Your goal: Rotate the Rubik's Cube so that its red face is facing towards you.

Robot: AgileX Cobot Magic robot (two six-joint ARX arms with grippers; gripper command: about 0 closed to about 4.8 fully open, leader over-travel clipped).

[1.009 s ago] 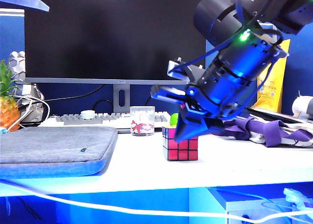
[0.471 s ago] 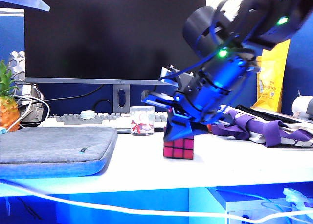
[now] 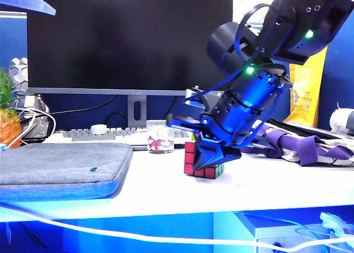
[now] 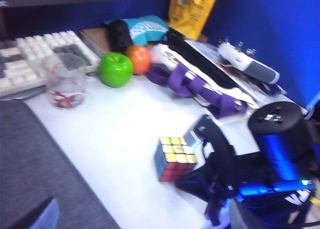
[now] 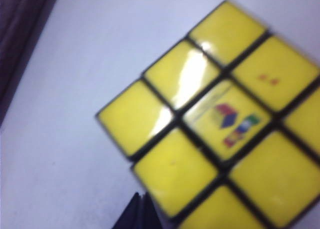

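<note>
Red face [image 3: 194, 160] showing, Rubik's Cube [image 3: 202, 160] meets closed right end effector [image 3: 213, 158]; left partly seen, spread wide.

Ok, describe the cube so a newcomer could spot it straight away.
Start at the big dark monitor, then drop to the white table below its right end. The cube sits there under the shut right gripper, right of the glass cup. It is the only gridded block, red side forward, yellow on top.
</note>
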